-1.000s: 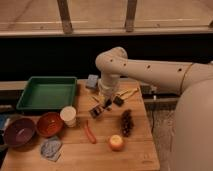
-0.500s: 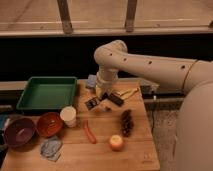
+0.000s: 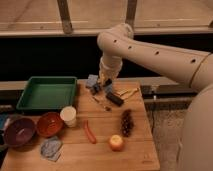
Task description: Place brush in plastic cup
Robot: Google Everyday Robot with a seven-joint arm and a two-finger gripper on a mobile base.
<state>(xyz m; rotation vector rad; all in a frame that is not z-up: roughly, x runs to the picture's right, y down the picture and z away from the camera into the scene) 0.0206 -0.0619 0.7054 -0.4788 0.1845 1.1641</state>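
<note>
One brush, not yet in the cup.
Near edge of the bench (image 3: 142,152): grey cloth (image 3: 50,148), apple (image 3: 116,143) and red sausage (image 3: 89,131), all loose clutter and probably out of the path. Mid: purple bowl (image 3: 19,131), orange bowl (image 3: 49,124), then plastic cup (image 3: 68,116) upright with its mouth up, so a drop-in from above should work. Farther: dark brush (image 3: 114,98), right of the cup and apart from it. Gripper (image 3: 105,86) sits well above the brush; it doesn't grip it. Green tray (image 3: 30,102) behind the cup.
</note>
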